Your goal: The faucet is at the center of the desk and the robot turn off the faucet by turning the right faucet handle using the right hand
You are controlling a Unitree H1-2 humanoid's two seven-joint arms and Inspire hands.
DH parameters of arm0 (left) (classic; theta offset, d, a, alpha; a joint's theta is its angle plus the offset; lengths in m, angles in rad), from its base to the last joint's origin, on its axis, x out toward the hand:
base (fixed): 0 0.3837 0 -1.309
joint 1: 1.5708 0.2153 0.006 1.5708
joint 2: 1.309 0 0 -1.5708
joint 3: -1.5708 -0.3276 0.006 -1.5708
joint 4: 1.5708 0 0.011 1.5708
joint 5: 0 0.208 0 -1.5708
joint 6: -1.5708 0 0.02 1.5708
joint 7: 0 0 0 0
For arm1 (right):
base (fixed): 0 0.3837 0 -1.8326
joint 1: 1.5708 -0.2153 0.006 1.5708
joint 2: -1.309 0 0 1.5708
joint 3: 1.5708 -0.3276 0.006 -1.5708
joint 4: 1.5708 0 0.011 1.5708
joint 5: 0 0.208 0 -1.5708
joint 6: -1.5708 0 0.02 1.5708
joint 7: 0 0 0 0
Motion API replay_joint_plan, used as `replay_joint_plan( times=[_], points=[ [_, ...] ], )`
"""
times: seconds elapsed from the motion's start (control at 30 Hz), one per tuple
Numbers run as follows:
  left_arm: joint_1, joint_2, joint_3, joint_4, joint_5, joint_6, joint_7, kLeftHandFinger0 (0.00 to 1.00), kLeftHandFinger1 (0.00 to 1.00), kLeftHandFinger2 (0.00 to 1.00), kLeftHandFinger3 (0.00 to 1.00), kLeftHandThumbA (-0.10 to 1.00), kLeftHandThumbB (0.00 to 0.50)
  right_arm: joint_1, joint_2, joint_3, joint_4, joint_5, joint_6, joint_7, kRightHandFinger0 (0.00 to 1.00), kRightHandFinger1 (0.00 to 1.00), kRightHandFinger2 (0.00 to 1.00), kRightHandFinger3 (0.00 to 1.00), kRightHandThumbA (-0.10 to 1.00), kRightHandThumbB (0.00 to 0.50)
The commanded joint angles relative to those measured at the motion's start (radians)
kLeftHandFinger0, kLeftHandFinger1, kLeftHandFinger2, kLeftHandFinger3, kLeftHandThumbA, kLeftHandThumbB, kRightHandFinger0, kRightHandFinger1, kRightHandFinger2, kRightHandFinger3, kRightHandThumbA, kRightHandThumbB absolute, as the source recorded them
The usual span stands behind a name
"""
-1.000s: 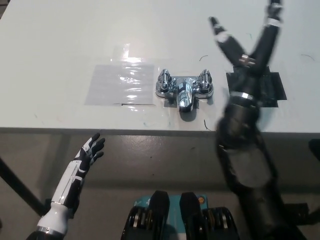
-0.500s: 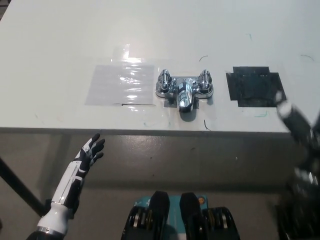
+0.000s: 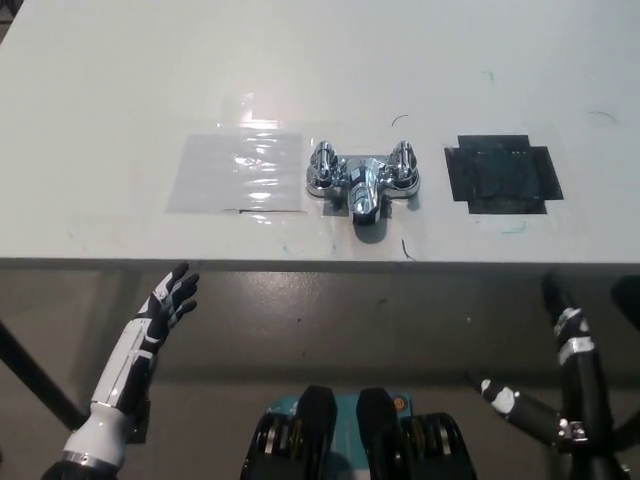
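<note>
Right hand (image 3: 560, 395) has dropped below the desk (image 3: 120, 90) edge, fingers spread, holding nothing, well clear of the faucet (image 3: 363, 180) at desk centre. Looks like the turn is finished. Left hand (image 3: 168, 300) rests open, lower left.

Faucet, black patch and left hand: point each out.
faucet (image 3: 364, 181), head view, on the chrome body between the handles.
black patch (image 3: 503, 173), head view, on its middle.
left hand (image 3: 170, 298), head view, on the palm.
</note>
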Motion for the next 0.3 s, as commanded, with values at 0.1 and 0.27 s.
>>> replay_joint_plan(
  times=[0.1, 0.27],
  points=[
    [-0.003, 0.001, 0.009, -0.001, -0.019, -0.061, -0.004, 1.0, 1.0, 1.0, 1.0, 1.0, 0.233, -0.045, 0.022, -0.038, 0.105, 0.136, -0.055, 0.144, 1.0, 1.0, 1.0, 1.0, 1.0, 0.141],
    [0.003, 0.002, 0.01, 0.015, -0.007, -0.083, 0.002, 1.0, 1.0, 1.0, 1.0, 1.0, 0.232, -0.05, 0.031, -0.046, 0.128, 0.125, -0.055, 0.168, 1.0, 1.0, 1.0, 1.0, 1.0, 0.156]
  ],
)
